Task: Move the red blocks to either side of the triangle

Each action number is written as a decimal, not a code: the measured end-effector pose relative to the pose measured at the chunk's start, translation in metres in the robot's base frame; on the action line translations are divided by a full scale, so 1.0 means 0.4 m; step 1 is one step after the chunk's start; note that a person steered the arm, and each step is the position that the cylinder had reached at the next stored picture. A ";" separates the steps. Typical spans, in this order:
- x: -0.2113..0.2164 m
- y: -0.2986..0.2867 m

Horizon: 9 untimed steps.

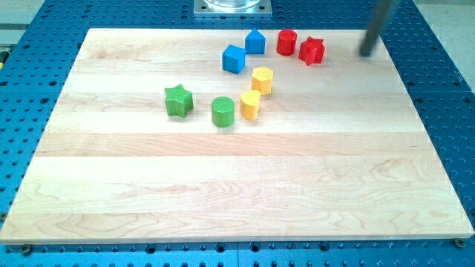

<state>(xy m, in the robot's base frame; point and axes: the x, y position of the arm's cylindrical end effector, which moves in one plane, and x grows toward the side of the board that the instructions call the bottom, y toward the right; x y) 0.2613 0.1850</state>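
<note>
A red cylinder [286, 42] and a red star [312, 50] stand close together near the view's top, right of centre. A blue triangle-topped block [255, 41] stands just left of the red cylinder. A blue cube [234, 58] lies below and left of it. My tip [367, 54] is at the view's top right, to the right of the red star and apart from it, touching no block.
Two yellow blocks [262, 79] [251, 104] lie below the blue ones. A green cylinder [223, 111] and a green star [178, 100] lie to their left. The wooden board [237, 193] sits on a blue perforated table [30, 67].
</note>
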 end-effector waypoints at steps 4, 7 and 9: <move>-0.022 0.001; -0.173 -0.130; -0.157 -0.305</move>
<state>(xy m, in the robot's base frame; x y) 0.1987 0.0631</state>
